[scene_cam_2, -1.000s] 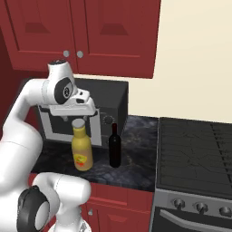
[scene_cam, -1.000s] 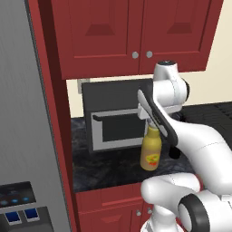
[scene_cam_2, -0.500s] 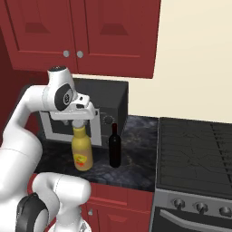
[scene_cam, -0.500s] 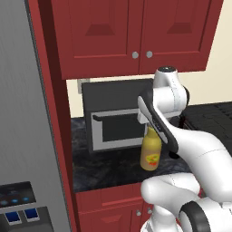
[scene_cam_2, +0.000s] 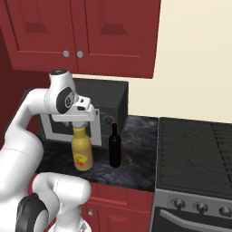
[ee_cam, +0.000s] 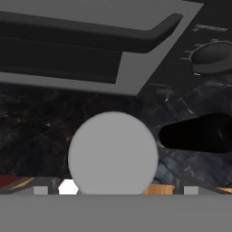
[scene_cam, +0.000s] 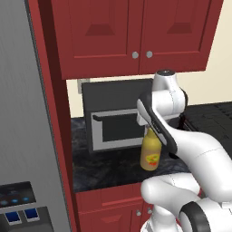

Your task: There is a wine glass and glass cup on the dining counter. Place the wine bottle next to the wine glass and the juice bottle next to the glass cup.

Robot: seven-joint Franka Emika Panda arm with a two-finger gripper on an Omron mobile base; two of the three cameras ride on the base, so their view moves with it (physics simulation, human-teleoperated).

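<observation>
The juice bottle (scene_cam_2: 82,154) stands upright on the dark marbled table (scene_cam_2: 136,170), near its front edge and in front of the microwave (scene_cam: 115,115). The wine bottle (scene_cam_2: 115,146) stands upright just beside it, nearer the stove (scene_cam_2: 195,154). The end effector (scene_cam_2: 79,121) hangs directly over the juice bottle's grey cap (ee_cam: 113,152), its fingers spread wide and holding nothing. In the hand view the cap sits centred, with the wine bottle dark to one side.

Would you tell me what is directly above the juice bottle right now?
The open gripper hangs over the juice bottle, jaws either side of its grey cap. The hand covers the cap in the left base view, so contact cannot be judged there.
</observation>
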